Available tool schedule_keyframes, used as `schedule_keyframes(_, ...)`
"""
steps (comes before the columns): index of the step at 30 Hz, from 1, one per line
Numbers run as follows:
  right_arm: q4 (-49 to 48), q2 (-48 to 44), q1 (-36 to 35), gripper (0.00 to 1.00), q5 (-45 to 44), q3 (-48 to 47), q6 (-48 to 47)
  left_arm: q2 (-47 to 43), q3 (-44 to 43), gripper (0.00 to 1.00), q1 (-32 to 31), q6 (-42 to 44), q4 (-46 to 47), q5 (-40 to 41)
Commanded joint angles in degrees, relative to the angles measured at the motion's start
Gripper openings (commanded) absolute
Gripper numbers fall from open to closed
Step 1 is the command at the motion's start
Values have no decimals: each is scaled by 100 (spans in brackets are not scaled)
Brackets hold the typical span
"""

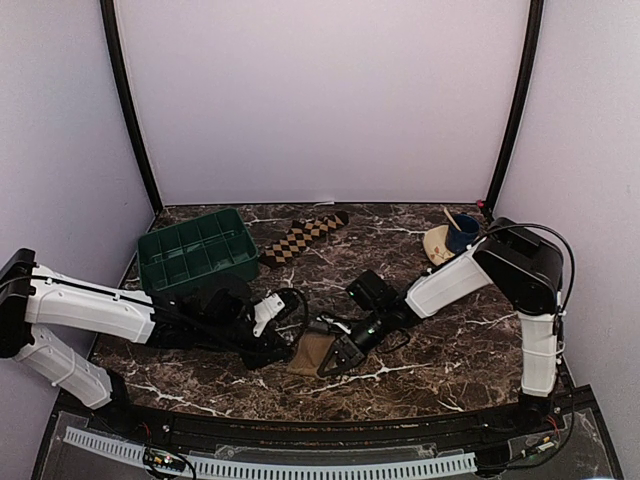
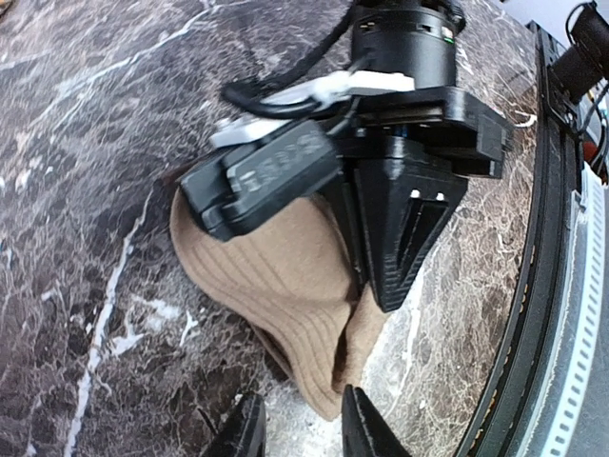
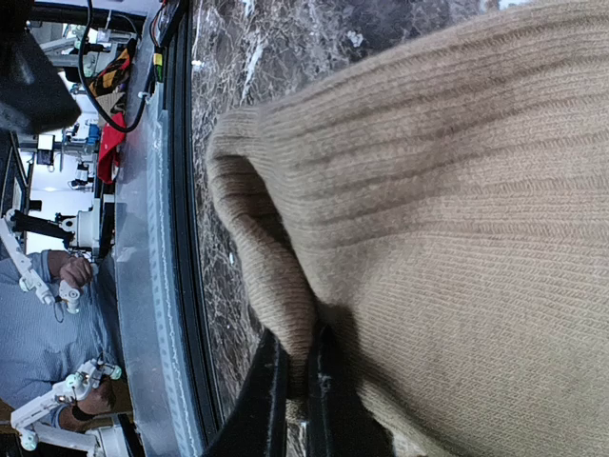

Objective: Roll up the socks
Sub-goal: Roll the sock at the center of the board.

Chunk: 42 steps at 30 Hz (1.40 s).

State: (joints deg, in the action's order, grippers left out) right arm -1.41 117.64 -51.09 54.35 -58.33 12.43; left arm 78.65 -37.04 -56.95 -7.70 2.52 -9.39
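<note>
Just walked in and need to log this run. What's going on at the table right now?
Both arms are working on the tan sock, which lies folded over near the front of the marble table. The right claw is shut on a fold at the sock's edge. The left claw is open, hovering above another edge of it. The checkered sock lies flat at the back beside the green tray, untouched.
</note>
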Motion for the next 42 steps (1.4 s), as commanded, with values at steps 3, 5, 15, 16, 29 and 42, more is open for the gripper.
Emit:
schedule_keyframes(3,503,290,133,0,-536,315,252,-124,8,29,-441,583,282,607)
schedule_keyframes(5,440,280,129,0,-546,368,320,-81,-16,28,-583,704,269,671)
schedule_keyframes(15,362,361,163,0,-591,419,499,361,-229,26,-1352,1363,167,1321)
schedule_keyframes(16,362,378,176,0,-585,417,520,393,-233,26,-1433,1457,180,1457)
schedule_keyframes(29,300,483,247,0,-419,445,652,942,-263,25,-2149,2403,667,3113)
schedule_keyframes(42,287,470,290,0,-351,490,655,1410,-317,21,-2222,2899,894,3373)
